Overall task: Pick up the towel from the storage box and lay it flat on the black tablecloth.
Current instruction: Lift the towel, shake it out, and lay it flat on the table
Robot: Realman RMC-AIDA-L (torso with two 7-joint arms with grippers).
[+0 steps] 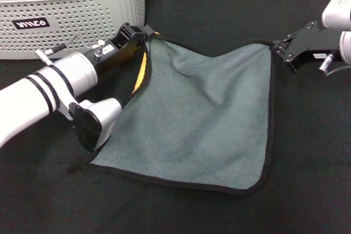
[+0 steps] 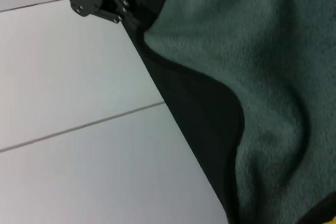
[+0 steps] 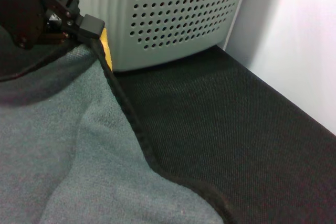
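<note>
Black tablecloth (image 1: 219,15) covers the table, box (image 1: 82,15) at its far left. Towel (image 1: 203,119) lies spread grey-teal side up, left gripper (image 1: 143,32) and right gripper (image 1: 278,47) each pinching 1 far corner.

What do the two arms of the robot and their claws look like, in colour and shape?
Both arms are glossy white tubes. The left arm carries two black bands and a silver wrist with small metal screws, ending in a black angular left claw. The right claw is also black, with a thin cable.
</note>
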